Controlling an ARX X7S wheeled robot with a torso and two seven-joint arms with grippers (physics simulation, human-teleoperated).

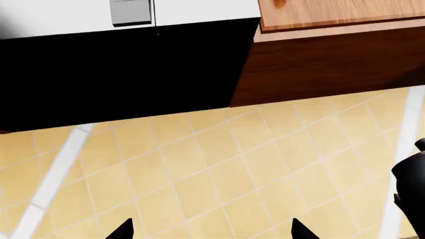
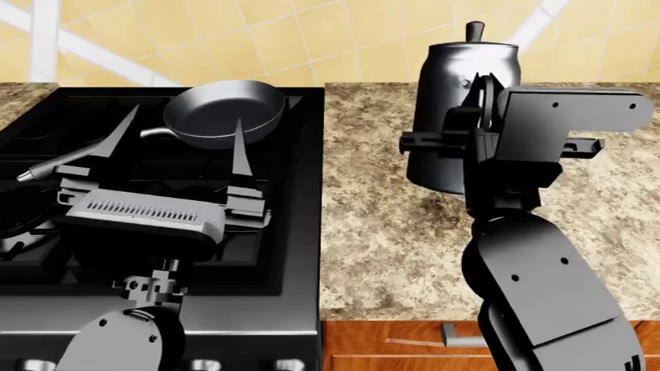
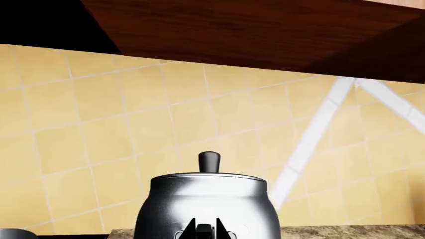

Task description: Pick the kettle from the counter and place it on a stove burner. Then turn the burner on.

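The shiny steel kettle (image 2: 449,85) with a black lid knob (image 2: 474,31) is upright on the granite counter (image 2: 382,232), right of the black stove (image 2: 294,193). My right gripper (image 2: 480,97) is against its near side. In the right wrist view the kettle (image 3: 209,196) is at the bottom centre, and the right gripper (image 3: 210,230) has its fingertips close together in front of its body. My left gripper (image 2: 187,116) is open and empty over the stove grate, fingers towards the frying pan. In the left wrist view the left gripper (image 1: 211,233) faces the tiled wall. The burners are mostly hidden.
A grey long-handled frying pan (image 2: 222,112) sits on the stove's back burner. Control knobs (image 2: 206,363) line the stove's front edge. A yellow tiled wall (image 2: 309,39) stands behind. Wooden cabinets (image 3: 265,30) and a black hood (image 1: 119,74) hang overhead. A wooden drawer front (image 2: 413,344) is below the counter.
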